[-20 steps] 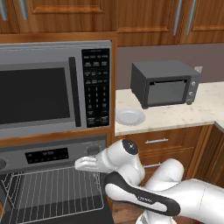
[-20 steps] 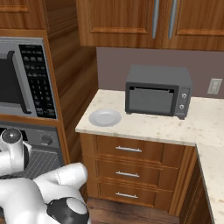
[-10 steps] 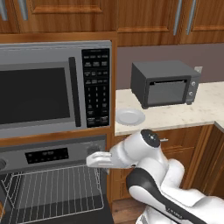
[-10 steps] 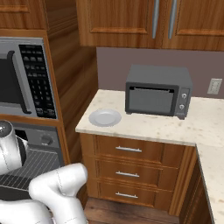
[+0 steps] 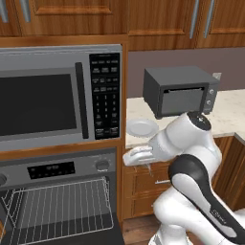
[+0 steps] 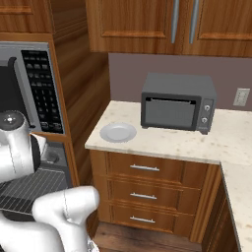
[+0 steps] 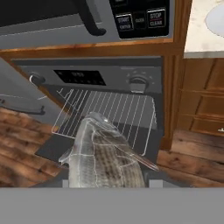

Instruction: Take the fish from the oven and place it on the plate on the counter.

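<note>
The fish [image 7: 105,153], silvery-grey and scaly, looms large at the bottom of the hand view, held in my gripper and hiding the fingertips. In the left base view my gripper [image 5: 136,156] hovers just right of the oven [image 5: 62,168], in front of the top drawer and below the counter edge. The oven door hangs open with a bare wire rack [image 7: 109,116] pulled out. The plate [image 5: 141,127] sits empty on the counter [image 5: 229,117], near its left end, above and slightly behind my hand. From the other side the plate [image 6: 118,132] also shows.
A dark grey toaster oven [image 6: 178,102] stands on the counter behind and to the right of the plate. The large microwave [image 5: 48,100] hangs above the oven. Brown drawers [image 6: 145,189] with bar handles lie under the counter. Wooden floor lies below.
My hand has swung right and a little up with the fish, from in front of the oven's control strip to the drawers beside it. The elbow has risen toward the counter.
</note>
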Controlling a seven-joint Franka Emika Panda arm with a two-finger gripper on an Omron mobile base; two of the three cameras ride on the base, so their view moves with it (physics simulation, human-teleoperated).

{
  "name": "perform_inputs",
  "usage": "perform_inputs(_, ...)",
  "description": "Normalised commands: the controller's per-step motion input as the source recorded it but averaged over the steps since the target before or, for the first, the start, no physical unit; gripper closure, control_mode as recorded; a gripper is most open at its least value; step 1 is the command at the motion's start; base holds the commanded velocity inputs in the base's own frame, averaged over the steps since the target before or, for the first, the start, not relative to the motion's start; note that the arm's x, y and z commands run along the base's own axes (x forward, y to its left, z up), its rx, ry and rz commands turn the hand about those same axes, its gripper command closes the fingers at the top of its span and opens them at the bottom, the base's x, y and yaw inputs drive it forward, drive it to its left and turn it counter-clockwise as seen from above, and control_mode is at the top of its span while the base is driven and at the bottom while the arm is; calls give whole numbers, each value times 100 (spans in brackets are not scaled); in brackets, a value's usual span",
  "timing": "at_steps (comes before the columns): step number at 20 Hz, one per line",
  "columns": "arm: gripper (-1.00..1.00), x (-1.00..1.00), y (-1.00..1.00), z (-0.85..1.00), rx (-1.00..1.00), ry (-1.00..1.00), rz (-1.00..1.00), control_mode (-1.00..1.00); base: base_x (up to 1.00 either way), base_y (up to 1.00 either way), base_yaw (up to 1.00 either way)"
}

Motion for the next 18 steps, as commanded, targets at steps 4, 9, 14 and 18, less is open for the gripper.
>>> perform_inputs(4,100,0,-100,10,0,0,9,-100,0,0,0)
perform_inputs(9,100,0,-100,0,0,0,7,-100,0,0,0)
perform_inputs(14,100,55,-53,-8,-6,0,2,-100,0,0,0)
perform_inputs(18,100,100,-11,-10,-11,0,1,-100,0,0,0)
